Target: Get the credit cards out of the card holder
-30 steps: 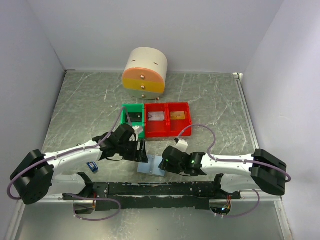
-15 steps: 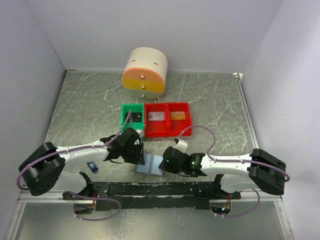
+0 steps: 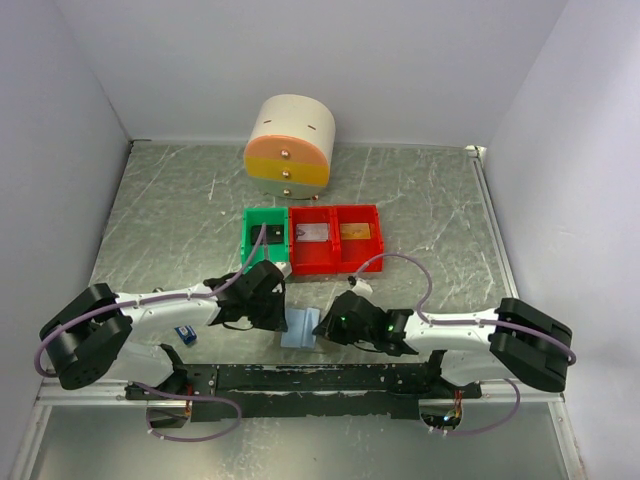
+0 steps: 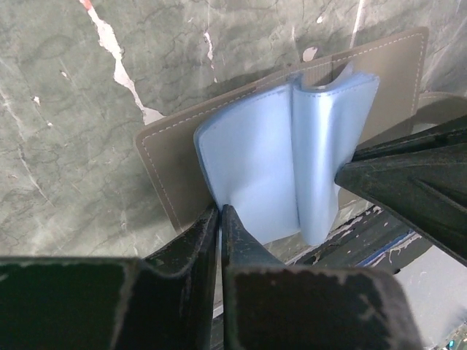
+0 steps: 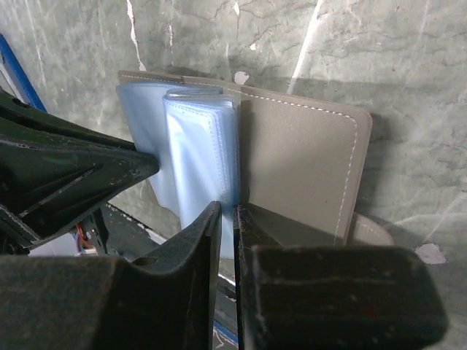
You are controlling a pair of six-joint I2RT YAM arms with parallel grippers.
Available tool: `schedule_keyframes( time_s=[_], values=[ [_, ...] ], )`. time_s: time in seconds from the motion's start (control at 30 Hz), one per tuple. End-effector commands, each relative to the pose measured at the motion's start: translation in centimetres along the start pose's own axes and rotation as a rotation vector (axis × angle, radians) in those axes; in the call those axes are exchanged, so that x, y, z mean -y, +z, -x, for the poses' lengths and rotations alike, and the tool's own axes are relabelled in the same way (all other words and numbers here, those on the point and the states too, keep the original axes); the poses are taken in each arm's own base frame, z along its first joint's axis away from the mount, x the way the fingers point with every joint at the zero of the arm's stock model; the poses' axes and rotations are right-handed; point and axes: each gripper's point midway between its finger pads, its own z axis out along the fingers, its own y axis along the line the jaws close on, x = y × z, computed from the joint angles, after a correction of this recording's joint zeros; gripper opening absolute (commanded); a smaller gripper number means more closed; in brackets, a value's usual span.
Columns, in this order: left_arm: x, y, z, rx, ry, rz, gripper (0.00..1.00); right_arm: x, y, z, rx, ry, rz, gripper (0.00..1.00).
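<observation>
Between left gripper [image 3: 282, 317] and right gripper [image 3: 323, 325], card holder [image 3: 299, 328] spans sideways

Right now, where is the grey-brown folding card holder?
Top view: the grey-brown folding card holder sits near the front edge of the table, centre, between the left gripper and right gripper, each pinching its pale blue pockets.

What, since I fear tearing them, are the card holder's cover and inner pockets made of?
The card holder cover looks like matte grey-brown leather or imitation: pale stitching lines its edge. The inner pockets seem soft translucent pale-blue plastic, glossy and flexing.
</observation>
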Motion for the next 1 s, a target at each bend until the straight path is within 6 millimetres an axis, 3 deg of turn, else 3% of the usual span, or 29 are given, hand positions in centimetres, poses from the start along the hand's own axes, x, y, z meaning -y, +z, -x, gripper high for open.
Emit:
schedule_keyframes(
  time_s=[0.0,0.13,0.4,0.8,0.97],
  values=[
    [0.7,0.3,0.2,0.013,0.006,-0.010,0.12,-0.8,0.4,0.3,-0.001,-0.004,0.015,0.11],
    [1.5,-0.1,1.1,0.039,0.013,-0.007,0.07,0.2,0.9,-0.1,-0.026,-0.029,-0.059,0.11],
    [4.0,-0.6,2.2,0.072,0.042,-0.014,0.07,1.3,1.5,-0.2,-0.040,-0.054,-0.145,0.10],
    [3.8,1.9,0.0,-0.002,0.079,0.062,0.07,1.1,1.3,-0.3,-0.034,-0.034,-0.112,0.10],
    [2.5,0.6,1.0,0.053,0.052,0.159,0.07,1.1,0.5,0.8,0.010,-0.049,-0.134,0.12]
  ],
)
